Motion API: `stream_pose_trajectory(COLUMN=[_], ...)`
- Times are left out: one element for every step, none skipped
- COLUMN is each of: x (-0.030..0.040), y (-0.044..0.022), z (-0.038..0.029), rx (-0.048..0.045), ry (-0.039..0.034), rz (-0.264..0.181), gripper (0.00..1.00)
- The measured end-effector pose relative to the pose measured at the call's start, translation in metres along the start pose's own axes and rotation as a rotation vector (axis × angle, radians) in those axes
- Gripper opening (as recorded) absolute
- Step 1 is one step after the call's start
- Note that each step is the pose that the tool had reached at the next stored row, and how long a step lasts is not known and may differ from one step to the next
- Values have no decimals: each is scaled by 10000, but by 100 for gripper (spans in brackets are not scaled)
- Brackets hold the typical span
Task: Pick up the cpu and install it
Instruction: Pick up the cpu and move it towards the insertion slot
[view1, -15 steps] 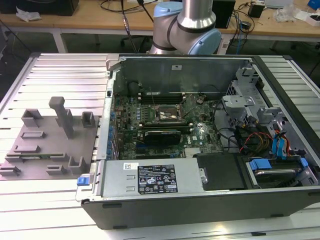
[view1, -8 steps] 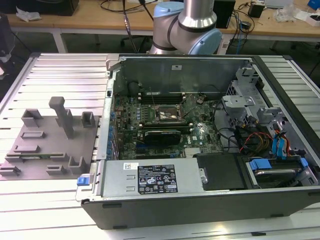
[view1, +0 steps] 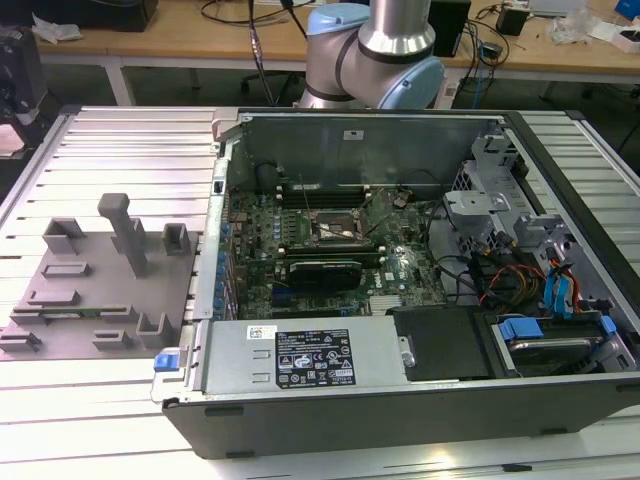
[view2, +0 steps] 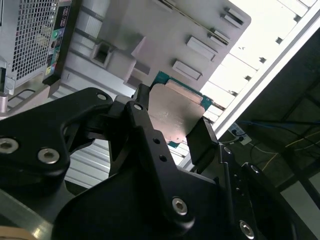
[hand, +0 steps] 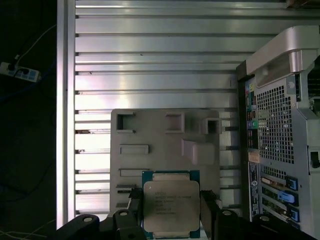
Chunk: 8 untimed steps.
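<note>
Exterior view's left: grey plastic tray with upright blocks on ribbed metal surface | centre: open black computer case, green motherboard | first wrist view: black pincer clamped on silver-topped square cpu, tray behind.

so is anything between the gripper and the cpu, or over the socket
Nothing: the gripper is shut on the cpu in both wrist views, with the grey tray behind it. In the exterior view nothing visible covers the socket.

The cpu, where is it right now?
In both wrist views the cpu is gripped between the jaws of the gripper, seen against the grey tray, which lies beside the computer case.
</note>
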<state>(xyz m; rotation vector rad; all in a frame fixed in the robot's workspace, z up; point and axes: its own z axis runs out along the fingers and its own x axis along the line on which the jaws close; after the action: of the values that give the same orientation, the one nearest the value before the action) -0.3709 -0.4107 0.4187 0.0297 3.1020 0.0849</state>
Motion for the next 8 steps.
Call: stream_pose_trajectory(x=[-11, -31, -41, -50, -62, -69, -79, -94], y=[0, 1, 1, 1, 1, 1, 1, 2], z=[0, 1, 2, 2, 2, 2, 3, 4], rx=[0, -1, 0, 0, 0, 0, 1, 0], ry=[0, 0, 0, 1, 1, 1, 1, 1], rz=[0, 0, 0, 0, 0, 0, -1, 0], gripper=[55, 55, 55, 55, 55, 55, 55, 55])
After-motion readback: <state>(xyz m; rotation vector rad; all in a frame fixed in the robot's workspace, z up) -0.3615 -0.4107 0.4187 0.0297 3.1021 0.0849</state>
